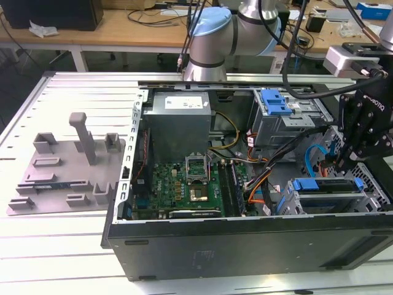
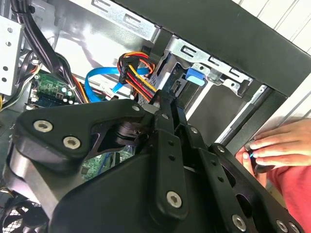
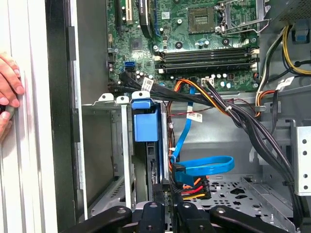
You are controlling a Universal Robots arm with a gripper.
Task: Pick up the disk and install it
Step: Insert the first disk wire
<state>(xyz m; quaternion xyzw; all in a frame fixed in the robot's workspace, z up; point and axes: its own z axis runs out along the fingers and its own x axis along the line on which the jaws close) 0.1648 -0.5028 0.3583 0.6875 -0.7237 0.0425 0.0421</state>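
The desk carries the open computer case. In the case's front corner the end effector hangs clenched on something thin beside the drive cage. The disk sits edgewise in that cage, so seating looks underway and calls for a straight press. Loose cables crowd the cage, and a hand is beside the case's outer wall.
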